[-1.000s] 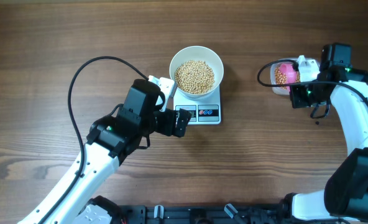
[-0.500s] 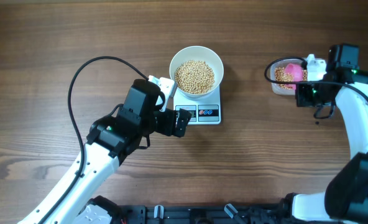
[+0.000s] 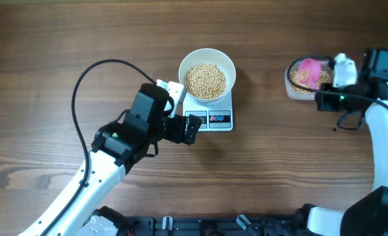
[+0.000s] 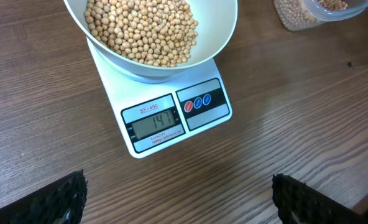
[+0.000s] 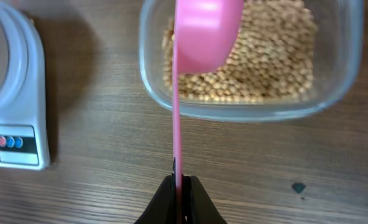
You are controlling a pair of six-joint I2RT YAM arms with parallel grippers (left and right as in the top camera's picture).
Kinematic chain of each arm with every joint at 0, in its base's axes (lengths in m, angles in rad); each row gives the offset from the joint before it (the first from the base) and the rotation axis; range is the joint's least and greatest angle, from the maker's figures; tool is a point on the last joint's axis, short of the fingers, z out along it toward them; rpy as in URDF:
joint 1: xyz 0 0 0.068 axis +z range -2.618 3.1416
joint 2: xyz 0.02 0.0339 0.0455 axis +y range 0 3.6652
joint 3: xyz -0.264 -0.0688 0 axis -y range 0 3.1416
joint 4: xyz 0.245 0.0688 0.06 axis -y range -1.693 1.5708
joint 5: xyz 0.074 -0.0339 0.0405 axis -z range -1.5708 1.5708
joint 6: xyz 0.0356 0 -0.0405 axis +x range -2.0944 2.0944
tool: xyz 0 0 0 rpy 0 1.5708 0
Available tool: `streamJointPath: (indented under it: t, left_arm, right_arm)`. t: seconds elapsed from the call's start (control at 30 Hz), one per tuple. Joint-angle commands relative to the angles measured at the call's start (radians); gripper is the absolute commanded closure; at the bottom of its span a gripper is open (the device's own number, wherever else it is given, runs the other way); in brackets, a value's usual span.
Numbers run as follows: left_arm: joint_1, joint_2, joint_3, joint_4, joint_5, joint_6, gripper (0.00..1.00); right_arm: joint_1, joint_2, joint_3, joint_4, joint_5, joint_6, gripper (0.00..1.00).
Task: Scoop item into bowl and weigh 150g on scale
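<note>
The white bowl (image 3: 207,56) stands on the white scale (image 3: 215,120), heaped with tan beans (image 3: 205,80). In the left wrist view the scale's display (image 4: 154,124) reads 147 below the bowl (image 4: 224,34) of beans (image 4: 140,28). My left gripper (image 3: 193,128) (image 4: 179,200) hovers just in front of the scale, open and holding nothing. My right gripper (image 3: 335,69) (image 5: 179,186) is shut on the thin handle of a pink scoop (image 3: 309,67) (image 5: 206,31). The scoop's cup hangs over the beans (image 5: 271,62) in the clear tub (image 5: 336,87).
The clear plastic tub (image 3: 291,86) sits at the right of the wooden table, well apart from the scale (image 5: 16,93). A black cable (image 3: 82,78) loops behind the left arm. A small dark speck (image 5: 298,186) marks the wood near the tub.
My right gripper has lifted the pink scoop a little, and its cup still lies over the tub's middle. The left arm, bowl and scale have stayed still.
</note>
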Motion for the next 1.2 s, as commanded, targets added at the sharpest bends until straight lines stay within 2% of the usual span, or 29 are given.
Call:
streamJointPath:
  t: [0.0,0.27,0.53,0.63,0.77,0.9,1.17]
  left_arm:
    - [-0.004,0.001,-0.001,0.002,-0.01,0.019,0.0]
    - [-0.004,0.001,-0.001,0.002,-0.01,0.019,0.0]
    - [-0.004,0.001,-0.001,0.002,-0.01,0.019,0.0]
    - [-0.004,0.001,-0.001,0.002,-0.01,0.019,0.0]
    - [-0.004,0.001,-0.001,0.003,-0.01,0.019,0.0]
    - [-0.004,0.001,-0.001,0.002,-0.01,0.019,0.0]
    - [-0.004,0.001,-0.001,0.003,-0.01,0.019,0.0]
  right_arm:
    - [-0.098,-0.01,-0.006,-0.006,-0.14,0.027,0.96]
    - [-0.285,-0.01,-0.006,-0.018,-0.52,0.027,0.96]
    - [-0.238,-0.01,-0.006,-0.015,-0.8,0.075,0.96]
    - [-0.163,-0.01,-0.006,-0.011,-0.801,0.091,0.96]
    - [0.014,-0.01,-0.006,0.068,-0.765,0.11,0.96]
    - [0.175,-0.01,-0.006,0.193,-0.57,0.18,0.96]
    - [0.47,-0.01,-0.006,0.334,-0.213,0.153,0.96]
